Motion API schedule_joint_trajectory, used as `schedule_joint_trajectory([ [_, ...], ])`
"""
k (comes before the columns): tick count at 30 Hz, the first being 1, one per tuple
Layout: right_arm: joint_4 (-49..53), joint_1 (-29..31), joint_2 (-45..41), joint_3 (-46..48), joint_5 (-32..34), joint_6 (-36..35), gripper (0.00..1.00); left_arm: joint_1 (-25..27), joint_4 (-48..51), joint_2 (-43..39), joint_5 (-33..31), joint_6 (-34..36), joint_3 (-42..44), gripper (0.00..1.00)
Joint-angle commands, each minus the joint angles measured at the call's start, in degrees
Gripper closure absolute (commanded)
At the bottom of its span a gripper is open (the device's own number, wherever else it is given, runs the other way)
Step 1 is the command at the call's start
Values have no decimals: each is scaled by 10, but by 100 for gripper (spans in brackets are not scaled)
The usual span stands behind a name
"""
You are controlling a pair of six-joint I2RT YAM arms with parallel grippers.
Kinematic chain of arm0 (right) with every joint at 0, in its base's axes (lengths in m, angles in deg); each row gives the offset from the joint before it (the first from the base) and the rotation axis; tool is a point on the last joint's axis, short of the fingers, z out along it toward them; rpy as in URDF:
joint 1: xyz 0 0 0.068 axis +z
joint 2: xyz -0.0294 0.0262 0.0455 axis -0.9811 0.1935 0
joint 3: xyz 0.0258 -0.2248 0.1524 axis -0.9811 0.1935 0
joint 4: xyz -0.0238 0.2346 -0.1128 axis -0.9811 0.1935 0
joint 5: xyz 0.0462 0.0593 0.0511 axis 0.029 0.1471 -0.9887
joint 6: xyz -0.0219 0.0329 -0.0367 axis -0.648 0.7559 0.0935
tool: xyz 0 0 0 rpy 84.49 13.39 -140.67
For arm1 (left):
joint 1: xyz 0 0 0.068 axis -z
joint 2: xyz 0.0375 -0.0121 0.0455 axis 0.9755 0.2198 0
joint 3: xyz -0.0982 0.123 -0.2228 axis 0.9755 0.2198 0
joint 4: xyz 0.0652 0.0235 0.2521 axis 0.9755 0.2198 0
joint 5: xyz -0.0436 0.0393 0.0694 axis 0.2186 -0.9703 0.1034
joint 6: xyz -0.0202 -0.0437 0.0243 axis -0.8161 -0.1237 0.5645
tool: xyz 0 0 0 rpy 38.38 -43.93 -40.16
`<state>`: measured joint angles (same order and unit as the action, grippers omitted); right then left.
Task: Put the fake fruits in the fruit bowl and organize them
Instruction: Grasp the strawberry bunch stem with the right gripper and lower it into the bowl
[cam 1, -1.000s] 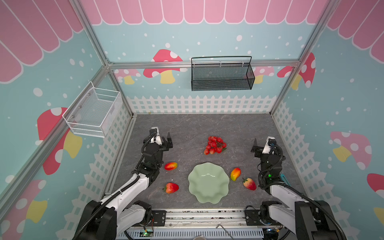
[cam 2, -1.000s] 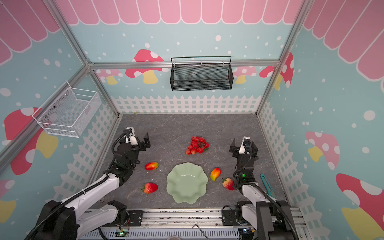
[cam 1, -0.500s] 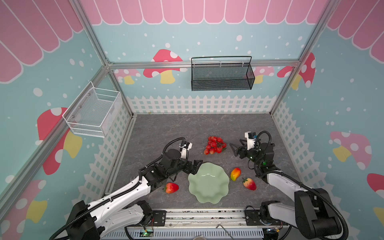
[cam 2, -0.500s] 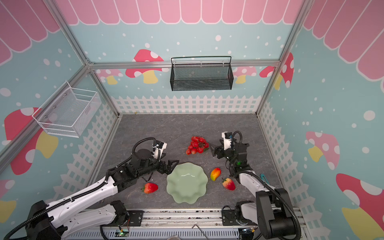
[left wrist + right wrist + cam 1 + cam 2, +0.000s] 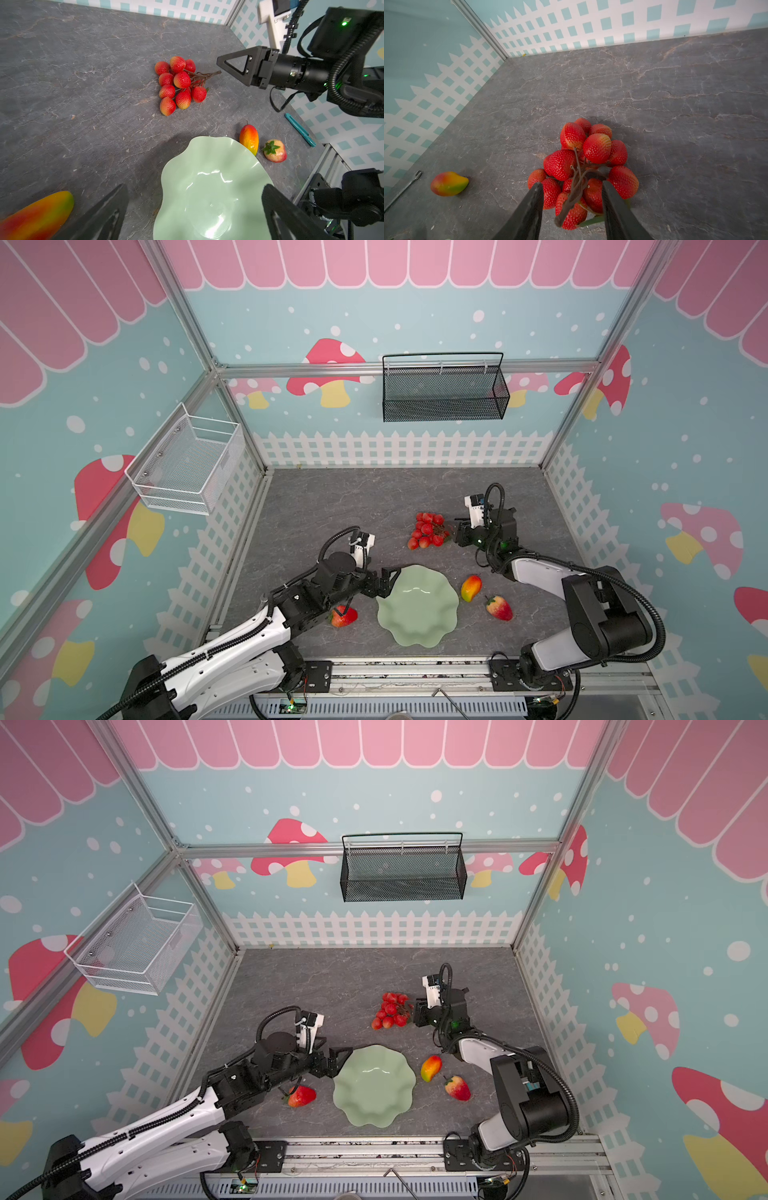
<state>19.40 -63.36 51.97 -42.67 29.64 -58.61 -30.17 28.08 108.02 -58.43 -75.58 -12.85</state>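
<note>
Right wrist view: my right hand (image 5: 572, 207) stands half apart with the dark stem (image 5: 574, 194) of the berries (image 5: 588, 164) running between the fingers (image 5: 532, 209), not yet clamped on it. The bunch lies on the desk (image 5: 675, 104) at the far middle, well apart from the bowl (image 5: 417, 605). I judge the stem thin and springy: if I pinch it near its tip it may slip out, or the heavy berries may swing and pull free on the way over. If the fingers catch a berry instead, the glossy plastic could squirt sideways and roll the whole bunch.

My left hand (image 5: 193, 209) is wide apart and holds nothing, hanging over the bowl's left rim. One mango (image 5: 37, 214) lies just left of it, and a strawberry (image 5: 344, 616) sits nearer, under my left arm. Should that hand drop, a finger may strike the wavy rim and tip or shove the light bowl.

Right of the bowl lie the second mango (image 5: 471, 588) and a second strawberry (image 5: 498, 608). The bowl is empty, and both arms may crowd it.
</note>
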Motion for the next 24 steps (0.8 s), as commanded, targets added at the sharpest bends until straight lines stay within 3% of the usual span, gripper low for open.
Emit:
schedule_joint_trajectory([
  [1, 18, 14, 14, -19, 10, 5, 53, 4, -5, -11, -26, -15, 16, 0],
  [11, 70, 39, 56, -52, 54, 2, 69, 4, -9, -18, -50, -14, 31, 0],
  [14, 73, 40, 64, -58, 63, 4, 79, 3, -8, -24, -54, -11, 32, 0],
  [18, 73, 41, 66, -71, 74, 7, 100, 4, -2, -33, -62, -10, 36, 0],
  [24, 70, 41, 64, -114, 100, -6, 100, 4, 9, -43, -68, -6, 36, 0],
])
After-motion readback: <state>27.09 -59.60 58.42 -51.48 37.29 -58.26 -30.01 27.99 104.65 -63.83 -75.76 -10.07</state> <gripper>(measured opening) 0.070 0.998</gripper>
